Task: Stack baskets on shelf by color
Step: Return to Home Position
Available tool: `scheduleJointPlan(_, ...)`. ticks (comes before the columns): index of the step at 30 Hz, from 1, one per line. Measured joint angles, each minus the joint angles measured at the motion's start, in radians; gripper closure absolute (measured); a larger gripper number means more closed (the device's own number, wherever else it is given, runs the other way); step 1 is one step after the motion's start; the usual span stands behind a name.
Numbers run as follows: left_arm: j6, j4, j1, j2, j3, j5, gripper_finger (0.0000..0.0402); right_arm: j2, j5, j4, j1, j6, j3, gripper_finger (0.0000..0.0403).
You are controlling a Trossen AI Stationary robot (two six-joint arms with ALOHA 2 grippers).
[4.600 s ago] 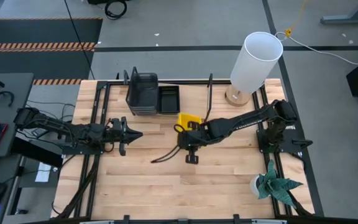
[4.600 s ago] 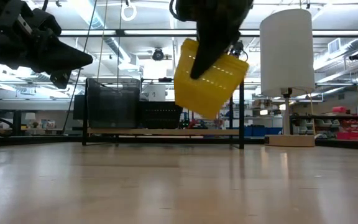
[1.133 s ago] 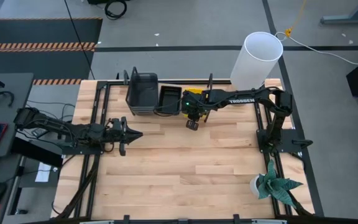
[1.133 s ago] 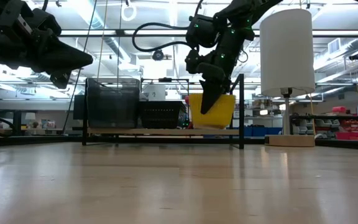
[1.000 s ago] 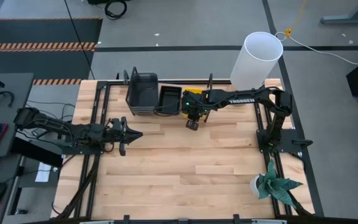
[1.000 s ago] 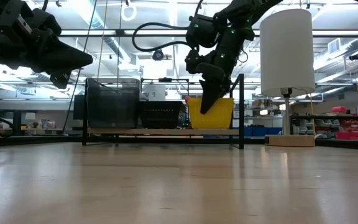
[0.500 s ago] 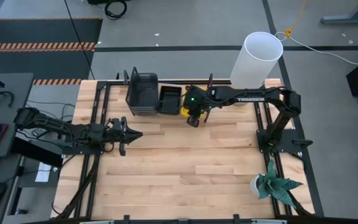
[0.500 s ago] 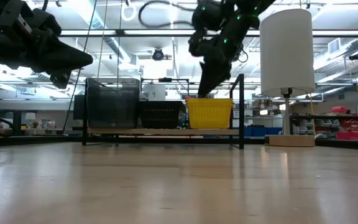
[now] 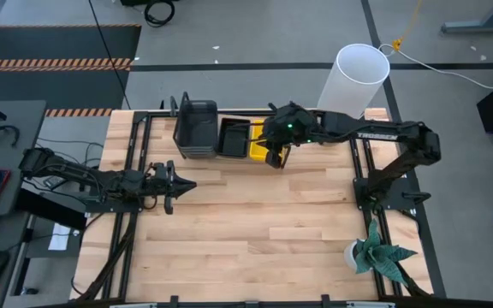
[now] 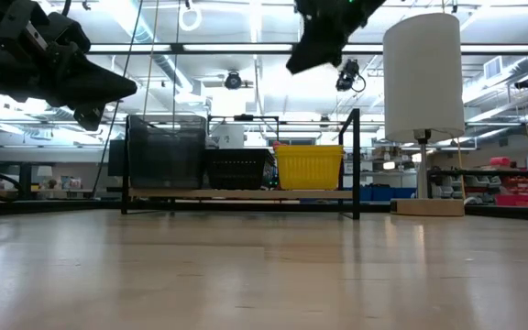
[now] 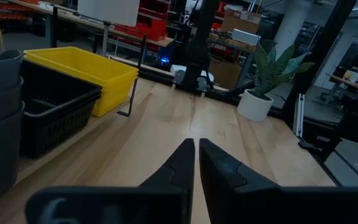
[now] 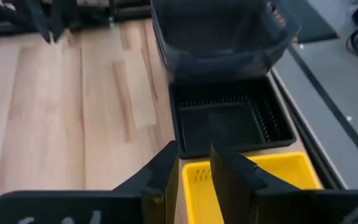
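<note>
Now: right end effector [image 9: 274, 156] is hovering empty, fingers slightly parted, yellow baskets [image 10: 309, 166] sitting just beneath it on shelf [image 10: 236, 193]. Retracting well means rising straight, avoiding wire uprights [image 10: 357, 163]. Left end effector [image 11: 196, 146] is idling, clenched.

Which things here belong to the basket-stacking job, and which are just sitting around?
Job: grey baskets, black baskets and yellow baskets side by side on the shelf; right gripper above the yellow ones, open; left gripper parked over the table's left, shut.
Just there: white cylinder, potted plant.
</note>
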Motion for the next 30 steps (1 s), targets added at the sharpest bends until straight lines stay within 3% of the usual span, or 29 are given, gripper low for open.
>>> scheduleJointPlan(8, 0.000, 0.000, 0.000, 0.000, 0.000, 0.000, 0.0368, -0.105, 0.000, 0.129, 0.021, -0.016, -0.104, 0.0306)
scheduleJointPlan(22, 0.000, 0.000, 0.000, 0.000, 0.000, 0.000, 0.0368, -0.299, -0.035, 0.612, 0.020, 0.030, -0.526, 0.0306)
scheduleJointPlan(30, 0.000, 0.000, 0.000, 0.000, 0.000, 0.000, 0.0372, -0.416, -0.037, 0.773, 0.020, 0.079, -0.710, 0.0306)
